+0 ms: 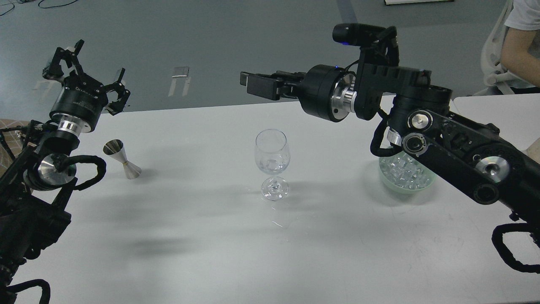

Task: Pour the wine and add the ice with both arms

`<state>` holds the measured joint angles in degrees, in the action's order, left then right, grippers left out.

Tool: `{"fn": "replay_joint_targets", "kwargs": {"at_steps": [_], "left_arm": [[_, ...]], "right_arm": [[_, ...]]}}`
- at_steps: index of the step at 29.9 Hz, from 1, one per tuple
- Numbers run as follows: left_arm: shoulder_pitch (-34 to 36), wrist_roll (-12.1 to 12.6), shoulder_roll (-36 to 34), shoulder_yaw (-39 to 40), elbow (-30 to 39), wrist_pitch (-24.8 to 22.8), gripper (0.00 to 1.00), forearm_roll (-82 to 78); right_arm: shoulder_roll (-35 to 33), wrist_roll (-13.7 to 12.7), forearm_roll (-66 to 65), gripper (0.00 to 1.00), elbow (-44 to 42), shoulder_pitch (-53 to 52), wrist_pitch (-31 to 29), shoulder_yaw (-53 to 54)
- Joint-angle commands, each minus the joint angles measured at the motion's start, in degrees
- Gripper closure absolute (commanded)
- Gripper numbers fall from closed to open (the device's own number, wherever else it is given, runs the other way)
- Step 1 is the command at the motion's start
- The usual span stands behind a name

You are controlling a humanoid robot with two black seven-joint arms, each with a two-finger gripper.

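Note:
A clear wine glass [272,162] stands upright mid-table with a little ice [273,162] in its bowl. More ice [404,171], a heap of small clear cubes, fills a pale green bowl [426,184] to the right, partly behind my right arm. My right gripper [249,84] is raised above and behind the glass, pointing left. Its fingers stand slightly apart and hold nothing. My left gripper [90,69] is at the far left, above the table's back edge, claws spread wide and empty. No wine bottle is in view.
A silver double-cone jigger [122,159] stands on the white table [190,236] just right of my left arm. A second table [498,112] adjoins at the right. A seated person [519,42] is at the top right corner.

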<state>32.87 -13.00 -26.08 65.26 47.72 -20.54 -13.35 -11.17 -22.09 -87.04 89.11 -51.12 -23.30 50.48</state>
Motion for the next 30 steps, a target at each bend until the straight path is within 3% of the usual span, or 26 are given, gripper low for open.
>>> {"fn": "replay_joint_targets", "kwargs": {"at_steps": [1, 4, 12, 18, 22, 30], "left_arm": [[0.0, -0.01, 0.15, 0.04, 0.0, 0.15, 0.04, -0.01], [0.0, -0.01, 0.24, -0.05, 0.0, 0.24, 0.03, -0.01], [0.0, -0.1, 0.24, -0.05, 0.0, 0.24, 0.02, -0.01], [0.0, -0.1, 0.59, -0.14, 0.0, 0.15, 0.02, -0.01], [0.0, -0.1, 0.94, -0.22, 0.0, 0.15, 0.02, -0.1], [0.18, -1.15, 0.77, -1.1, 0.0, 0.15, 0.02, -0.53]], "right_arm": [[5.78, 0.2, 0.21, 0.0, -3.23, 1.54, 1.5, 8.64], [11.17, 0.29, 0.47, 0.0, -6.14, 3.83, 5.27, 16.38], [11.17, 0.64, 5.55, 0.0, -7.98, 5.94, 11.17, 28.0], [11.17, 0.91, 30.83, 0.0, -15.71, 6.03, 12.31, 36.79], [11.17, 0.91, 40.7, 0.0, -20.89, 6.29, 13.98, 41.09], [11.17, 1.0, 46.43, 0.0, -23.72, 7.17, 14.34, 44.7]]}}
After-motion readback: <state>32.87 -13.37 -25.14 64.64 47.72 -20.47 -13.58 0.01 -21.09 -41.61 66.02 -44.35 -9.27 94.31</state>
